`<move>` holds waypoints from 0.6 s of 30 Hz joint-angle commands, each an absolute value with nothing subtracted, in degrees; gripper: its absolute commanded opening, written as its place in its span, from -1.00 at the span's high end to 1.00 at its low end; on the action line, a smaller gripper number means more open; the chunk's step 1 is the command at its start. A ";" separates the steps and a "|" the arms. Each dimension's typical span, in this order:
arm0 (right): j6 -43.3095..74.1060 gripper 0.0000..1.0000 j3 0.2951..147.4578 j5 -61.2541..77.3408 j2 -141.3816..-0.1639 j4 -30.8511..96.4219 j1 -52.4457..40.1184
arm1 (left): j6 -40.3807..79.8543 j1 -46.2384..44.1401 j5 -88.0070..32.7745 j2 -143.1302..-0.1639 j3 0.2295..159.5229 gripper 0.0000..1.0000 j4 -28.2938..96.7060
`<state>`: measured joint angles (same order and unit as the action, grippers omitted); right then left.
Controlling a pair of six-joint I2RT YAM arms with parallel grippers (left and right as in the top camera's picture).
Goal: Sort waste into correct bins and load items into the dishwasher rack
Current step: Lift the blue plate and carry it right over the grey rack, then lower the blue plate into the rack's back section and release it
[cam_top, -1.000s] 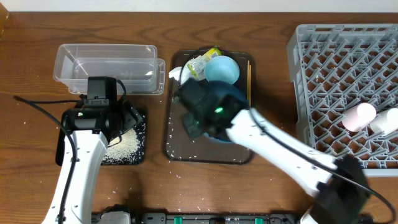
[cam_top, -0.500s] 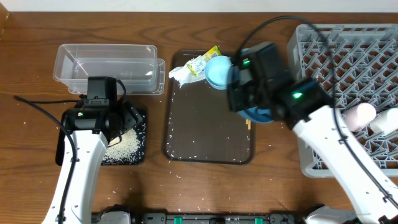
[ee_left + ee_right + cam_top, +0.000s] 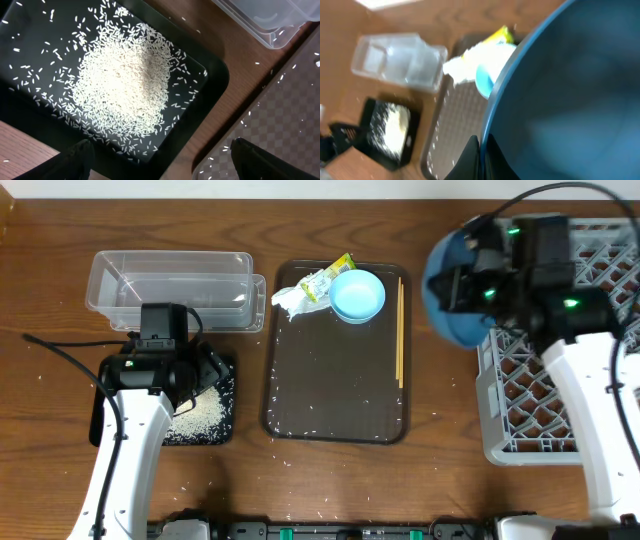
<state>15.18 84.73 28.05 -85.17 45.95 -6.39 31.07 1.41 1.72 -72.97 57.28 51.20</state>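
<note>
My right gripper (image 3: 481, 156) is shut on the rim of the large dark-blue dish (image 3: 570, 90), which fills most of the right wrist view. In the overhead view the dish (image 3: 452, 288) hangs tilted at the left edge of the grey dishwasher rack (image 3: 560, 395). My left gripper (image 3: 162, 161) stands open and empty over the black tray (image 3: 215, 75), where the rice heap (image 3: 125, 85) lies. The light-blue bowl (image 3: 357, 295), white tissue (image 3: 288, 300), yellow-green wrapper (image 3: 328, 277) and chopsticks (image 3: 400, 330) lie on the brown tray (image 3: 335, 400).
The clear tub (image 3: 170, 285) sits at the back left, just behind the black tray (image 3: 225, 430). Loose rice grains are scattered on the brown tray and on the wood near it. The right arm crosses over the rack's right half.
The right arm has carried the dark-blue dish off the brown tray, rightward to the rack's left edge. The chopsticks are uncovered. The left arm has not moved.
</note>
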 commanded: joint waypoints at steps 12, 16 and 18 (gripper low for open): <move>13.19 0.98 84.73 49.78 -84.60 31.57 22.06 | 30.30 1.69 2.42 -73.25 58.26 -0.81 51.40; 13.28 0.98 84.73 56.58 -87.53 24.62 26.06 | 30.30 1.69 2.42 -73.25 58.26 -0.80 51.40; 14.79 0.98 84.73 58.74 -89.97 20.93 26.98 | 30.30 1.69 2.42 -73.25 58.26 -0.81 51.40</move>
<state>14.41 84.58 50.96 -86.72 23.20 25.85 31.07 1.41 1.74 -72.99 57.28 51.13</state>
